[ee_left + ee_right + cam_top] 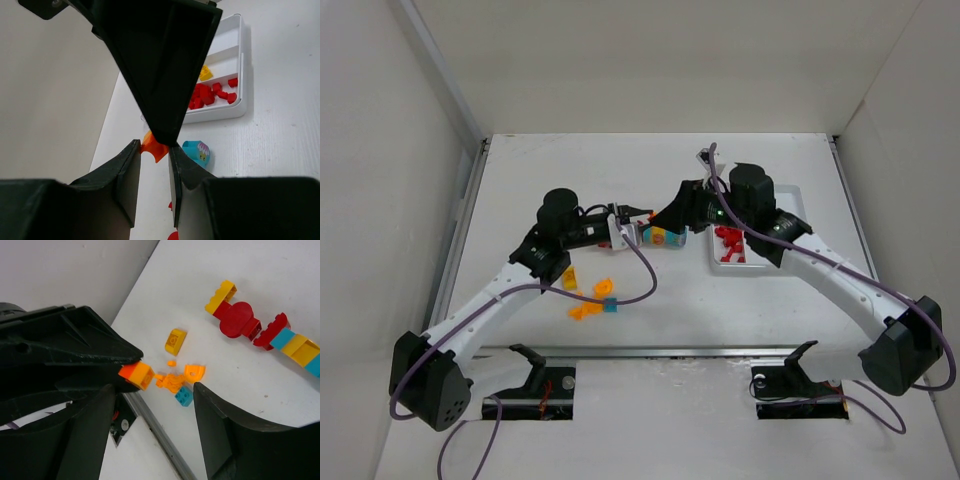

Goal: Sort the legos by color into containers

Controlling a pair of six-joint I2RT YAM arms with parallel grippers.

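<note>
Jaws of the left gripper (154, 147) stand narrow, pinched on a small orange brick (137, 375) at the middle of the white table (720, 320), as two robot arms meet over a scatter of legos. The left arm reaches in from the near left corner, and the brick sits at the very tip of its fingers, lifted off the surface.

Below and left of that grip, loose legos (592, 296) lie on the table: a yellow one, a few orange pieces bunched together, and a single cyan one touching the bunch. Further right, a joined row (280, 337) of yellow, red and cyan bricks lies flat between the two grippers.

Opposite, the right gripper (152, 387) has its jaws partly open with the held orange brick between them. In the left wrist view, one of its black fingers comes down to a point right at the held orange brick; whether it touches cannot be told.

At the far right, the white tray (243, 75) rests flat on the table, partly under the right arm. Red legos (210, 94) are heaped in the compartment nearest the table's middle, and one yellow lego (205, 73) lies in the middle compartment.
</note>
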